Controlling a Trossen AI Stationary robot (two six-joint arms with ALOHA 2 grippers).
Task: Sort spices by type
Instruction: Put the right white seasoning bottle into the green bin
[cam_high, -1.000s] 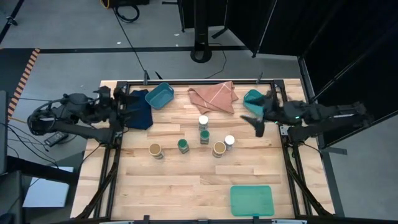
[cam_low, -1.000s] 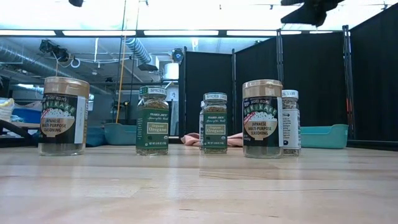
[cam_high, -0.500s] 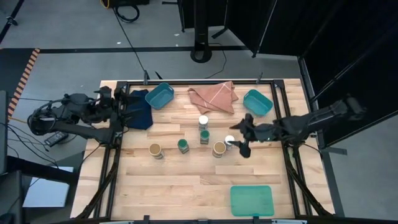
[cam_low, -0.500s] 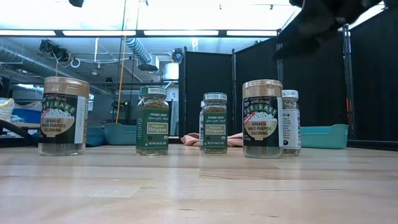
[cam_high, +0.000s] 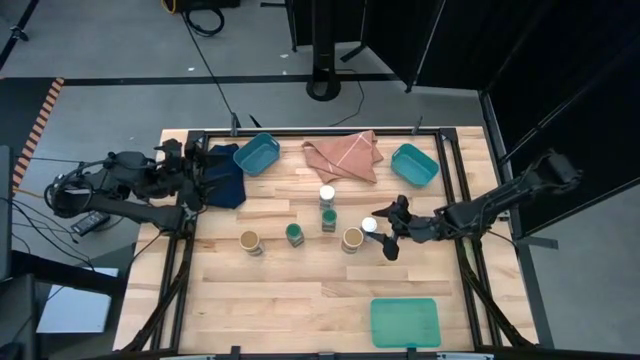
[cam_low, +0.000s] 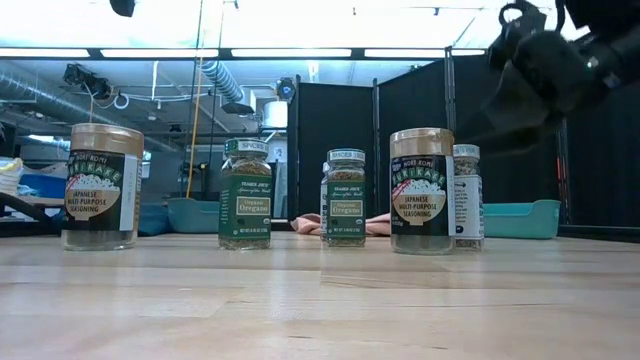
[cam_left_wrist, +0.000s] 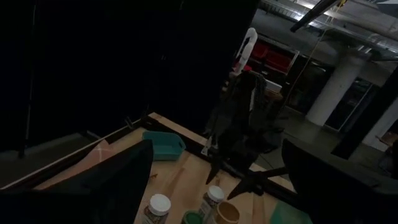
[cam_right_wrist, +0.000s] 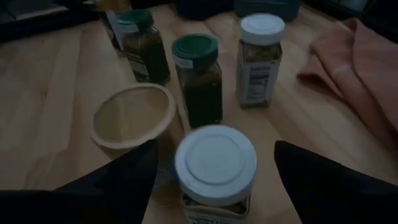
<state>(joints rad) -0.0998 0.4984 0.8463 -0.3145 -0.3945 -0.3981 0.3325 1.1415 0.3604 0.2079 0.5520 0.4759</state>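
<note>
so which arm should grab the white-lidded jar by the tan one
Right. Its open claw hangs just over that white-lidded jar, fingers either side. The left claw waits at the table's far-left corner.

The high view looks straight down on the whole table (cam_high: 300, 290). The low view faces level across it, close to the jars. Both wrist views share the white-lidded jar (cam_right_wrist: 216, 165) nearest 3 o'clock.

6 upright jars mid-table. White-lidded (cam_high: 327, 193) at 12 o'clock of cluster, another (cam_high: 369, 225) at 3. Green-lidded pair (cam_high: 294, 233) center; tan-topped (cam_high: 250, 240) at 9, other (cam_high: 351, 239) at 5.
</note>
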